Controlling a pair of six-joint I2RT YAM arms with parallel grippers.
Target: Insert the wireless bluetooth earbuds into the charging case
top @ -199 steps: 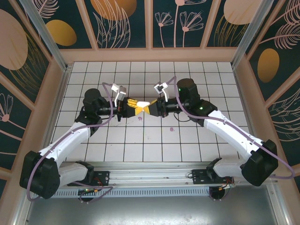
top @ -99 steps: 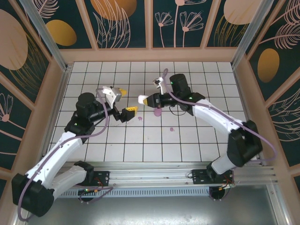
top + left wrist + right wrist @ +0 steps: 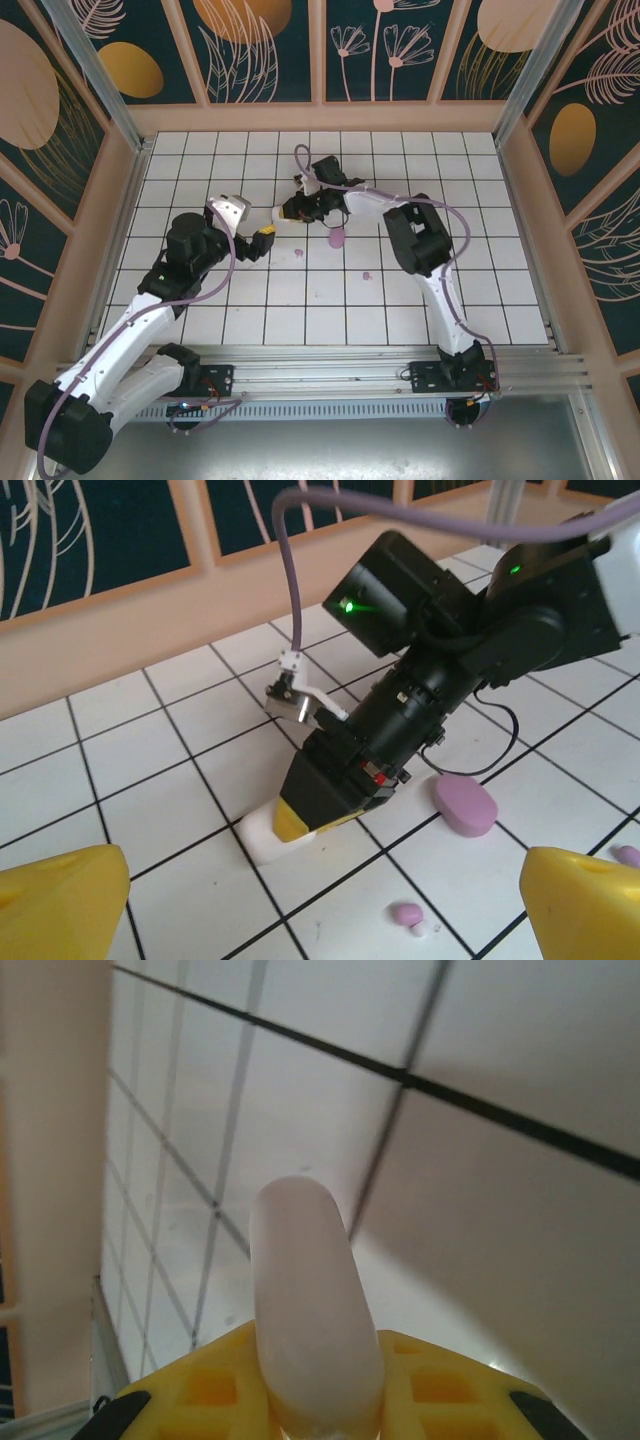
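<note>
Judging by looks, the earbuds (image 3: 405, 914) are light and slippery, best nipped across the body by the wide-open left hand (image 3: 264, 240); the right hand (image 3: 290, 211) grips the white case (image 3: 315, 1330).

No writing, label, brand name or number could be read anywhere in the views. The white charging case (image 3: 315, 1310) and the purple case (image 3: 465, 803) showed plain, unmarked faces. The wall panels (image 3: 260, 50) behind the far edge of the tiled table (image 3: 330, 300) carried only drawn leaves, flowers and orange discs, with no lettering.
</note>
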